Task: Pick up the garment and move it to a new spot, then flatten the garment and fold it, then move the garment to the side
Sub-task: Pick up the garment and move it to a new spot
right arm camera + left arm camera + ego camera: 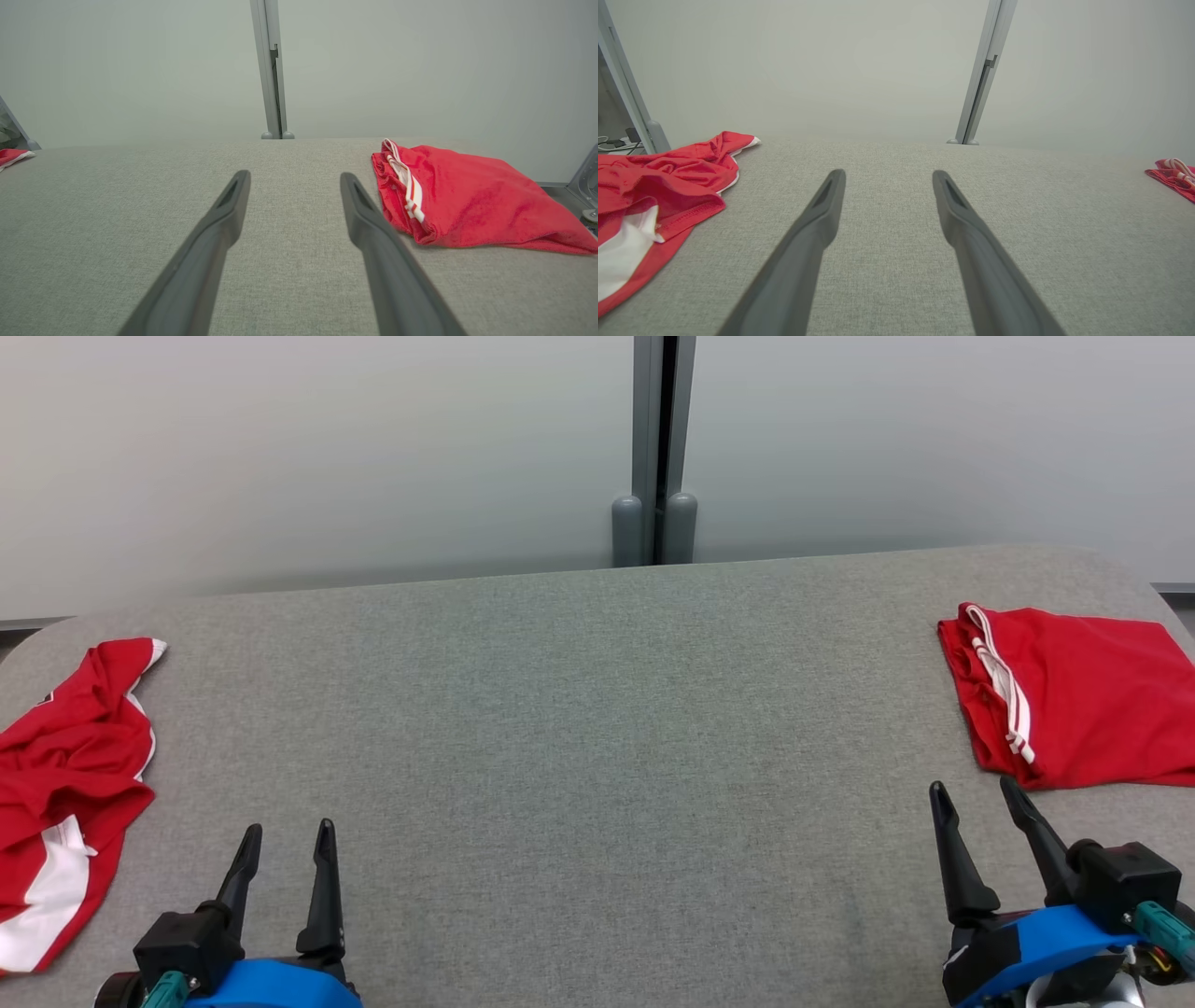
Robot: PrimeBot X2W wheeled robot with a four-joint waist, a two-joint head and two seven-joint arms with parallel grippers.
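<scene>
The left gripper (288,829) is sitting at the near left of a wide grey fabric-covered table (597,709), its two long dark fingers standing well apart with nothing between them. The right gripper (973,786) is sitting at the near right of the same surface, its fingers likewise spread wide and gripping nothing. A crumpled red garment with white trim (65,784) is lying in a loose heap at the table's left end, a broad white band showing on its near part. It is running off the left side of the head view. In the left wrist view this heap is lying off to the left of the open fingers, near them but apart. A folded red garment with white stripes (1083,709) is lying fairly flat at the table's right end, with its striped edge facing the middle of the table. Its near corner is sitting just beside the right gripper's outer fingertip, and whether the two are touching is not clear. The long stretch of table between the two garments is lying bare. Beyond the far edge, a slim grey metal post (661,439) is standing upright between two pale frosted wall panels (308,457).
</scene>
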